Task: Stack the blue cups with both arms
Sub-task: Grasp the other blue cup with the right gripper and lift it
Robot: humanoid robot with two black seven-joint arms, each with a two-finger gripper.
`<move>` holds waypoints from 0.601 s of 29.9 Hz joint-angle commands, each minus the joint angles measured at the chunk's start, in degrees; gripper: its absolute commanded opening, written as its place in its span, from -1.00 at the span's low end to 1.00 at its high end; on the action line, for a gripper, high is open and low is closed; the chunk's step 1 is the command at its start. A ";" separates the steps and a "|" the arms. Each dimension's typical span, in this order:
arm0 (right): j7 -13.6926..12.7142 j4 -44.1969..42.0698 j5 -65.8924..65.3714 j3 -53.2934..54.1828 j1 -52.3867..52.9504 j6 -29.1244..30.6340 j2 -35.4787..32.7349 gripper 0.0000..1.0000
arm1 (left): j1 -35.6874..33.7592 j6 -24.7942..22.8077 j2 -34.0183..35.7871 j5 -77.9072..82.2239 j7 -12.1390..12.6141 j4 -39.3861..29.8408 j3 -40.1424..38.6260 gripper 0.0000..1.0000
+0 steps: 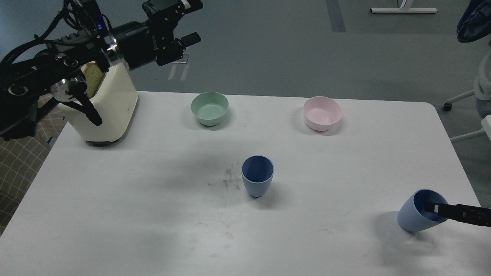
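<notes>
One blue cup (257, 176) stands upright at the table's middle. The second blue cup (416, 214) sits near the right front edge, its mouth leaning right. My right gripper (432, 207) comes in from the right edge. Only one thin black finger shows, and its tip reaches inside that cup's mouth. The other finger is hidden, so I cannot tell its state. My left gripper (193, 21) is open and empty. It hangs high at the back left, beyond the toaster and far from both cups.
A cream toaster (109, 111) with a slice of bread stands at the back left under my left arm. A pale green bowl (210, 108) and a pink bowl (322, 112) stand along the back. The white table (115, 199) ends close to the right cup.
</notes>
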 commanded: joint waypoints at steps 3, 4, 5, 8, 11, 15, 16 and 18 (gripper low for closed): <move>-0.12 0.09 -0.62 0.19 -0.52 -0.09 -0.17 -0.25 | 0.28 0.00 0.09 0.00 0.00 0.01 -0.08 0.95; -0.04 0.27 -0.62 0.37 -0.87 0.26 -0.43 -0.46 | 0.28 0.00 0.09 0.00 0.00 -0.08 -0.08 0.95; -0.03 0.36 -0.62 0.37 -0.96 0.35 -0.70 -0.66 | 0.28 0.00 0.00 0.08 0.00 0.01 -0.43 0.95; 0.05 0.36 -0.54 0.46 -1.05 0.35 -1.14 -1.00 | 0.37 0.00 0.00 0.08 0.00 0.01 -0.87 0.95; 0.05 0.45 -0.54 0.54 -1.05 0.35 -1.49 -1.00 | 0.54 0.00 0.00 0.08 0.00 -0.08 -0.87 0.95; 0.05 0.88 -0.45 1.33 -0.96 0.35 -2.98 -1.00 | 1.07 0.00 0.09 0.17 0.00 -0.08 -1.22 0.95; 0.05 1.06 -0.45 1.51 -0.88 0.35 -3.25 -1.00 | 1.07 0.00 0.00 0.17 0.00 -0.08 -1.22 0.95; 0.05 2.02 -0.45 2.82 -0.61 0.44 -4.73 -1.00 | 1.07 0.00 0.09 0.09 0.00 -0.08 -1.22 0.95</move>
